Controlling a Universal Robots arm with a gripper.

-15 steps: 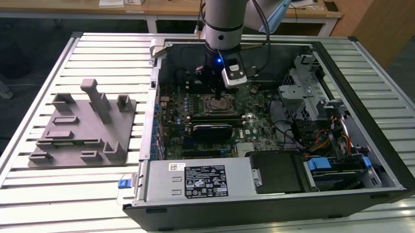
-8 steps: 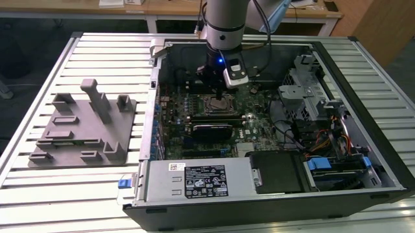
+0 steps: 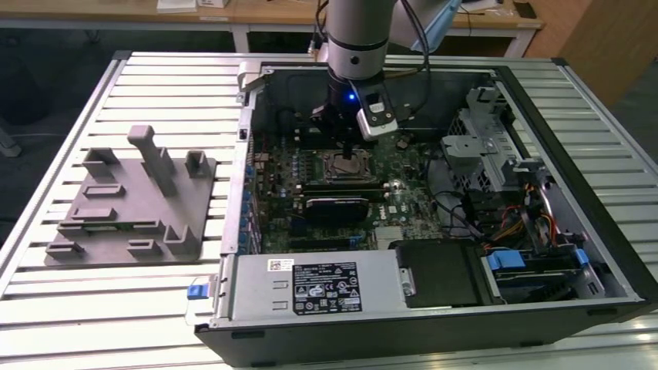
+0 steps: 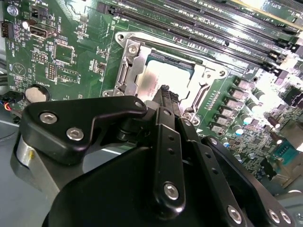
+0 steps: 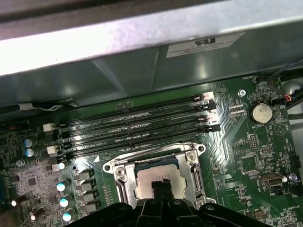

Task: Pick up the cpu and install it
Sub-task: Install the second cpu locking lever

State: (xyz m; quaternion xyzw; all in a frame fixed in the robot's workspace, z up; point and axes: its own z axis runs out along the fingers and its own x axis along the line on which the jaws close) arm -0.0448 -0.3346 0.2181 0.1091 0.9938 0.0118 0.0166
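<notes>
Placement looks like the step in hand. The arm reaches down into the open computer case (image 3: 575, 231), which lies on its side on the slatted desk (image 3: 134, 308), and the hand (image 3: 350, 151) hangs right over the CPU socket (image 3: 347, 164) in the middle of the green motherboard (image 3: 411, 204).

Both wrist views look down past the black fingers at the same spot. In the second wrist view the hand (image 4: 164, 90) has its fingertips drawn close together over the cpu (image 4: 158, 78), a pale silvery square lying inside the metal socket frame (image 4: 128, 71). In the first wrist view the cpu (image 5: 154, 174) sits square within the frame (image 5: 118, 172), partly hidden by the fingertips (image 5: 161, 185) just above it. The fingers are closed and do not grip the chip's edges, but I cannot tell whether they press on its top or are clear of it.

My judgement is that the chip is at or in its seat, so the task is well along. What the work calls for now is care: the chip must lie flat and true in the socket, and any sideways drag or tilt could damage the contacts beneath.

Off to the exterior view's left, the grey plastic fixture (image 3: 134, 204) with upright posts stands on the desk, well apart from the case.
</notes>
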